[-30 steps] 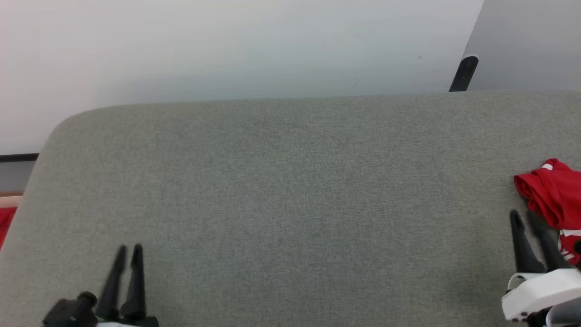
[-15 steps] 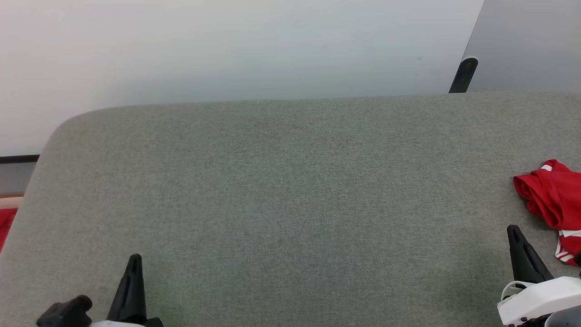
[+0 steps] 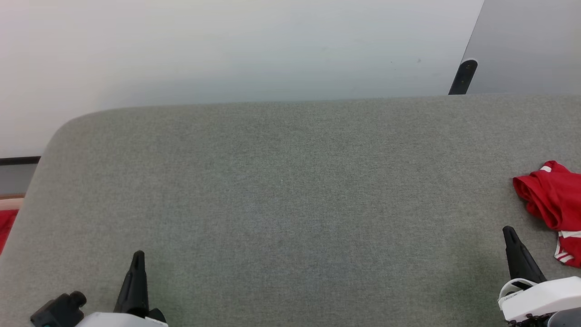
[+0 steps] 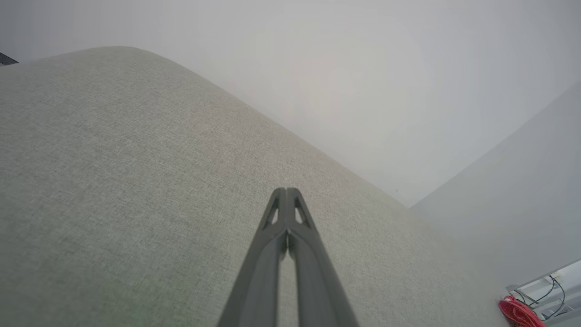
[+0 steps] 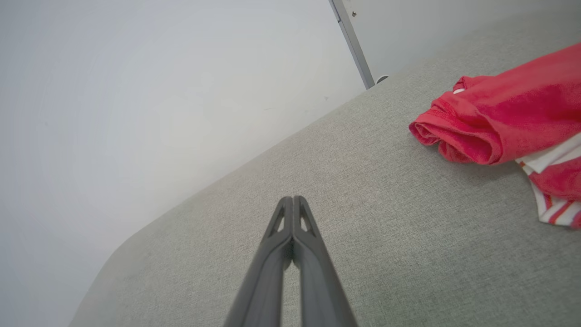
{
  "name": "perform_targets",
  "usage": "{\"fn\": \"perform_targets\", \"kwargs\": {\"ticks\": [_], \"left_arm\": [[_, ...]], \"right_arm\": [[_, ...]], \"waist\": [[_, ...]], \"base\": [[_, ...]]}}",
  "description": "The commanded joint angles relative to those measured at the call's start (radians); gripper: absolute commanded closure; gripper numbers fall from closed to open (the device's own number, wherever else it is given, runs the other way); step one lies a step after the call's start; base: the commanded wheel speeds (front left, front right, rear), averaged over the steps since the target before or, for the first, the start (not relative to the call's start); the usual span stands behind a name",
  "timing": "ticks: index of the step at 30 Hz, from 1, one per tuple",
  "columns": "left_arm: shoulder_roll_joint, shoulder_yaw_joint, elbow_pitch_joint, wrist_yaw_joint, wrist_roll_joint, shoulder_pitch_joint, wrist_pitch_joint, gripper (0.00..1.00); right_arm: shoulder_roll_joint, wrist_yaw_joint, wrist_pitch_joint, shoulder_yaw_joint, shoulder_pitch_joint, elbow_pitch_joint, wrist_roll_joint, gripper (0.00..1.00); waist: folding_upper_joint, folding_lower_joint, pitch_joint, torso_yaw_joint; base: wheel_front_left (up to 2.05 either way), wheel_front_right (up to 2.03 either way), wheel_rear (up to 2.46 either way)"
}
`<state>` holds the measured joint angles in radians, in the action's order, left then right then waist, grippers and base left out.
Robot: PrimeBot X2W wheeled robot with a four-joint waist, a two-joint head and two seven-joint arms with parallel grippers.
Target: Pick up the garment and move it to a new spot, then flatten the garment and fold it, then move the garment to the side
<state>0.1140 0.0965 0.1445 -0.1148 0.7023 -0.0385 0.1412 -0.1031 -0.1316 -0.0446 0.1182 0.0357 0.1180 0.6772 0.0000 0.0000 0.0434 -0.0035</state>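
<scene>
– Across the wide grey woven-fabric table top (image 3: 290, 190): what lies where?
– One item. Bright red soft shirt with white sleeve ends, the garment (image 3: 549, 195), at the far right margin of the head view. Part of it runs out of frame.

– Claws?
– Left gripper (image 3: 137, 256) is low left and well apart from the garment. Right gripper (image 3: 509, 232) is low right, near the red cloth but not touching it. On both, the long dark fingers are pressed together tip to tip with nothing between them.

– Step in hand?
– Not settled. A garment off to one side, with both claws closed and empty, fits two stages: waiting to be picked up, or already set aside after folding. Judgement only: any grasp would need the fingers to part first, and the right arm is the nearer one.

– How does it look?
– Bunched, not squared. The near end is rolled into a thick soft tube with loose creases. A white sleeve end and a thin red-and-white striped trim band (image 5: 553, 211) poke out beneath. It is limp fabric and would likely sag if lifted from one point.
</scene>
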Motion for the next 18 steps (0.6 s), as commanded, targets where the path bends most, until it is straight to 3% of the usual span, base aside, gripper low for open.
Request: {"fn": "perform_targets", "kwargs": {"ticks": [1, 18], "left_arm": [[0.004, 0.005, -0.008, -0.006, 0.037, 0.024, -0.007, 1.0], [-0.013, 0.009, 0.018, -0.009, 0.252, 0.056, -0.069, 1.0]], "right_arm": [[-0.001, 0.0, -0.001, 0.0, 0.027, -0.008, 0.036, 1.0], [0.012, 0.001, -0.017, -0.001, 0.041, 0.025, 0.258, 1.0]], "waist": [[0.0, 0.0, -0.001, 0.0], [0.0, 0.0, -0.008, 0.001]], "base": [[0.0, 0.0, 0.0], [0.0, 0.0, 0.0]]}}
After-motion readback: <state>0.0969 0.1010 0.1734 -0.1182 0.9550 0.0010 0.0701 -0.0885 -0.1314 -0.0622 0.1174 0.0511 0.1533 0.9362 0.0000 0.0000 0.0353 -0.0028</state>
